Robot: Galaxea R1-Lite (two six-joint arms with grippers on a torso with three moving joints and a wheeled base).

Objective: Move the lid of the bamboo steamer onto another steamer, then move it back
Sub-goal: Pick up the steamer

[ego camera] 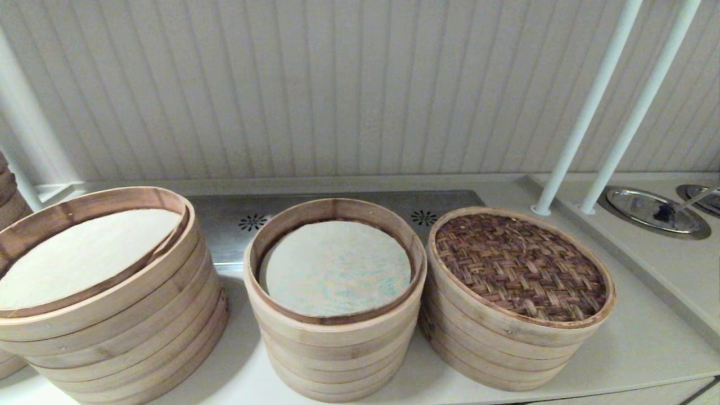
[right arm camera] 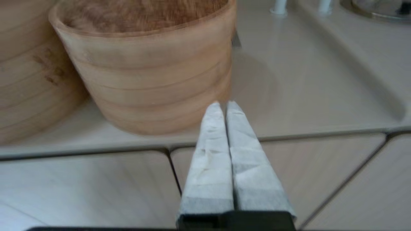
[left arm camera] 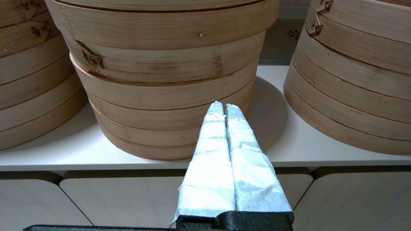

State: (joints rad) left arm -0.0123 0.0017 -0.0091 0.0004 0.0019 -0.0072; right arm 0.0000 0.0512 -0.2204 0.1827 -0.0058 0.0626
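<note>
The bamboo steamer lid, dark herringbone weave in a pale band rim, lies flat on the right-hand stack, the shortest one. That stack's liner is hidden under it. In the right wrist view the lid tops the same stack. My right gripper is shut and empty, low in front of the counter edge and short of that stack. My left gripper is also shut and empty, pointing at the lower rings of a steamer stack. Neither gripper shows in the head view.
The widest stack with a cream liner stands at the left, and the green-speckled stack in the middle. Another stack peeks in at the far left edge. Two white poles and round metal covers are at the back right.
</note>
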